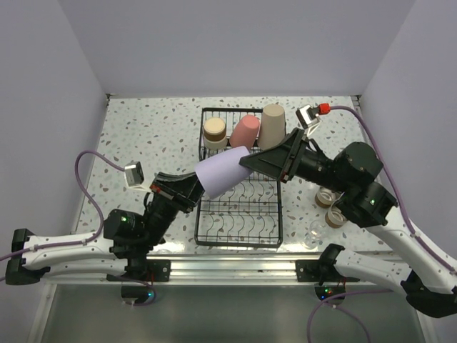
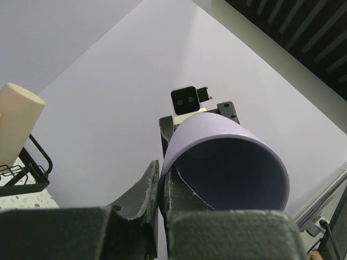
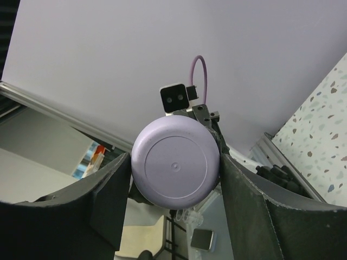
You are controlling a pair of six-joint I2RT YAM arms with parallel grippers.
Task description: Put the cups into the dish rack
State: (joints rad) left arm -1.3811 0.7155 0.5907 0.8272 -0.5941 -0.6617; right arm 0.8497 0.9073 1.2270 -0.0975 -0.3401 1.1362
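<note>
The lavender cup [image 1: 221, 175] hangs on its side in the air over the black dish rack [image 1: 199, 214]. My left gripper [image 1: 196, 187] is shut on its rim, one finger inside and one outside the wall [image 2: 161, 173]. My right gripper [image 1: 246, 163] is at the cup's base, its fingers against both sides of the round bottom [image 3: 175, 160]. A short tan-brown cup [image 1: 214, 130], the pink cup [image 1: 245, 130] and the tall beige cup [image 1: 272, 125] stand upside down in the rack's far basket. The beige cup also shows in the left wrist view [image 2: 16, 122].
Two short tan-brown cups [image 1: 326, 196] [image 1: 334, 216] and the tiny clear glass [image 1: 312, 236] stand on the speckled table right of the rack, under my right arm. The rack's near section of curved tines [image 1: 246, 214] holds nothing. White walls close in the table.
</note>
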